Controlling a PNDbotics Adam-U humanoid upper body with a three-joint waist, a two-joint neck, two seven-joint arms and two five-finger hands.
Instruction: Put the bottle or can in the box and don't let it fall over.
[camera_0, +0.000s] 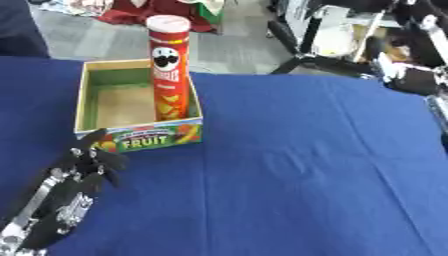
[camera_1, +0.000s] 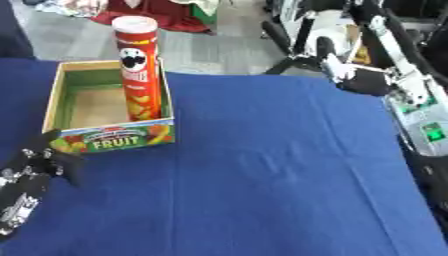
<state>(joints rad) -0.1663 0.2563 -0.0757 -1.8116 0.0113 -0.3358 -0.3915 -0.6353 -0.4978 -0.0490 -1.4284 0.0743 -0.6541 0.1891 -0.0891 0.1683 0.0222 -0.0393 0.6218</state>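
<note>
table (camera_0: 306, 165): blue cloth, bare right of box | box (camera_0: 92, 95): at your left | can (camera_0: 169, 70): upright in its near-right corner, tall, top-heavy | your left hand (camera_0: 87, 162): fingers relaxed, empty, just before box; a nudge could tip it | right hand (camera_1: 363, 80): far right, fingers unclear

— What is obscured? The can's (camera_0: 169, 70) base, behind the box's (camera_0: 149, 137) front wall, just beyond the left hand (camera_0: 87, 160).
— And cropped? The right hand (camera_1: 363, 80) blurs; its fingers unreadable.
</note>
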